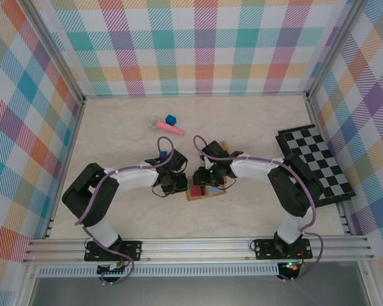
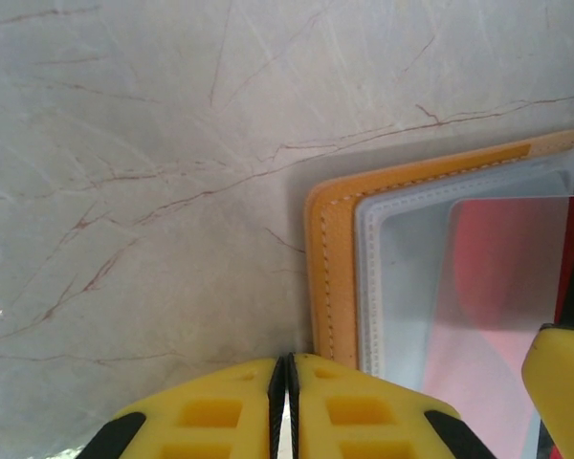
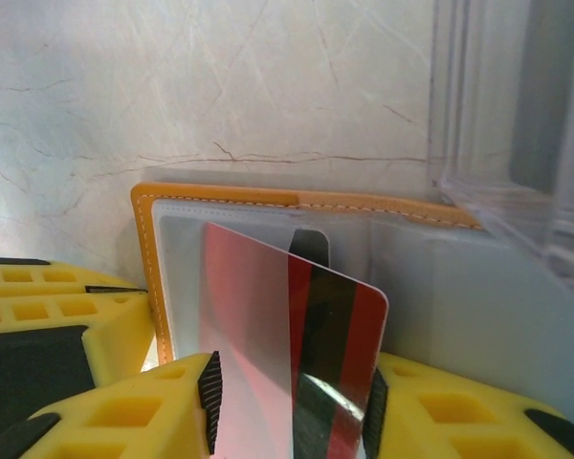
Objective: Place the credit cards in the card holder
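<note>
A chequered board (image 1: 315,162) lies right, a pink stick (image 1: 170,129) beside a blue cube (image 1: 171,119).

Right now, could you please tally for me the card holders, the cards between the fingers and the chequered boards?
Card holder: 1
Red card, between the right fingers: 1
Chequered board: 1
Total: 3
</note>
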{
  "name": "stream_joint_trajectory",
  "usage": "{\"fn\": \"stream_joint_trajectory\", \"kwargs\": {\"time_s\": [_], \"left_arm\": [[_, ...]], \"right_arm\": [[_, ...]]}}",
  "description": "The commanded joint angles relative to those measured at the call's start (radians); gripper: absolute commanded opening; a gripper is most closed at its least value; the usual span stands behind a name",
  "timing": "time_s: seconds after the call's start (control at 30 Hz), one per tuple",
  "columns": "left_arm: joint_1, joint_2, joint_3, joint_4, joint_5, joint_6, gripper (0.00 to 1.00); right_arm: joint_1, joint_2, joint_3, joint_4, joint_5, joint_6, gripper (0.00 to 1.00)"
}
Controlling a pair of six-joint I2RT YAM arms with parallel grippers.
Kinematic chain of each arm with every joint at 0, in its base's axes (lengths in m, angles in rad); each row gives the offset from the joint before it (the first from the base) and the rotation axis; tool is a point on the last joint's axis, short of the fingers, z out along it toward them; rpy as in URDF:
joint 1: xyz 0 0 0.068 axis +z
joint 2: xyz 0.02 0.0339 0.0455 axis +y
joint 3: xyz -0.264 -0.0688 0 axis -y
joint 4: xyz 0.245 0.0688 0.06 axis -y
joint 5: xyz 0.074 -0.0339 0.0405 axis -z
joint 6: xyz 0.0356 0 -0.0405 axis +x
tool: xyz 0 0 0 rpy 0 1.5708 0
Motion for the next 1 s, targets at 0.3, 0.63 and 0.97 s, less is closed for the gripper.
{"fn": "stream_joint_trajectory", "kwargs": {"time_s": [0.3, 0.63, 0.97], "left_arm": [[-0.006, 0.065, 0.007, 0.11, -0.012, 0.015, 0.12], [-0.005, 0.052, 0.006, 0.101, -0.027, 0.018, 0.12], [-0.005, 0.031, -0.01, 0.084, -0.042, 0.022, 0.12]], "right_arm": [[0.02, 0.037, 0.06, 0.014, -0.085, -0.04, 0.28], [0.02, 0.012, 0.042, 0.027, -0.08, -0.03, 0.36], [0.017, -0.069, 0.037, -0.118, 0.101, -0.035, 0.45]]}}
